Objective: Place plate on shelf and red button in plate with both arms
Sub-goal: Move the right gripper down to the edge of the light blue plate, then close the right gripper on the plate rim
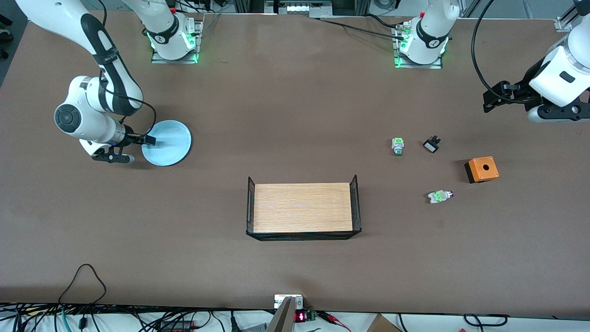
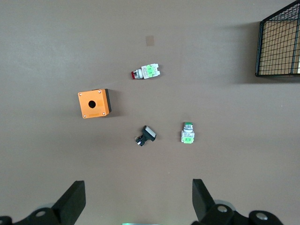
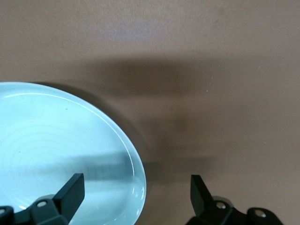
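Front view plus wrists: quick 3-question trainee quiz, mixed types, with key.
1. True or false: the red button lies nearer the front camera than the orange box.
2. The right gripper is open over which item? A) tray B) plate C) black switch
3. Fill in: the left gripper is ____ and holds nothing.

Key: 1 true; 2 B; 3 open.

The glossy light-blue plate [image 1: 167, 143] lies flat at the right arm's end of the table. The red button [image 1: 440, 196], whitish with a green block, lies on its side toward the left arm's end.
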You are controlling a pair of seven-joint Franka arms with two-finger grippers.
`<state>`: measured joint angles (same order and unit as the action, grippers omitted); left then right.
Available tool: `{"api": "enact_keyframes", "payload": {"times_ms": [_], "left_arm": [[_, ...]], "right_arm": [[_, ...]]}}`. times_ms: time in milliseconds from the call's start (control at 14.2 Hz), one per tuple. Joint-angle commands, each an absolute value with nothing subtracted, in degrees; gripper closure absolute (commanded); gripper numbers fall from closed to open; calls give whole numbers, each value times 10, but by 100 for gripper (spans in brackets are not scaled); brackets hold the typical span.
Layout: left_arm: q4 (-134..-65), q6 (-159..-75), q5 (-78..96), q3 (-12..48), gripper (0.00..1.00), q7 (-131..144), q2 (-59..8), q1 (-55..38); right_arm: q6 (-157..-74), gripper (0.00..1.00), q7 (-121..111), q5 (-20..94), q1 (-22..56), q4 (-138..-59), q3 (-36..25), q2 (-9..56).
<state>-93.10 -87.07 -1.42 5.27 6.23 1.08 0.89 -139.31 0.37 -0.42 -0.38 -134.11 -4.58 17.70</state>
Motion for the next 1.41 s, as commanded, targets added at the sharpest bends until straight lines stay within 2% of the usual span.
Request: {"api": "enact_keyframes", "payload": {"times_ms": [0,141,282,564,917,1340], "left_arm": [[-914,-862,-12,52,0,52,4,11],[-914,-862,-12,52,0,52,4,11],[-914,-862,-12,52,0,52,4,11],[-914,-862,-12,52,0,52,4,11],[-914,-862,-12,52,0,52,4,11],[-914,-862,-12,52,0,52,4,11]], "right_arm": [[-1405,1,7,-4,-8,-1347,-41,181],[-1405,11,8,-4,-9,-1346,-41,187],[-1407,27,8,-4,-10,-1346,-41,198],[-1402,98,10,-4,-7,-1344,-39,193],[-1397,100,36,-4,-9,-1335,-11,179],[-1290,100,50,-1,-10,-1303,6,121]]}}
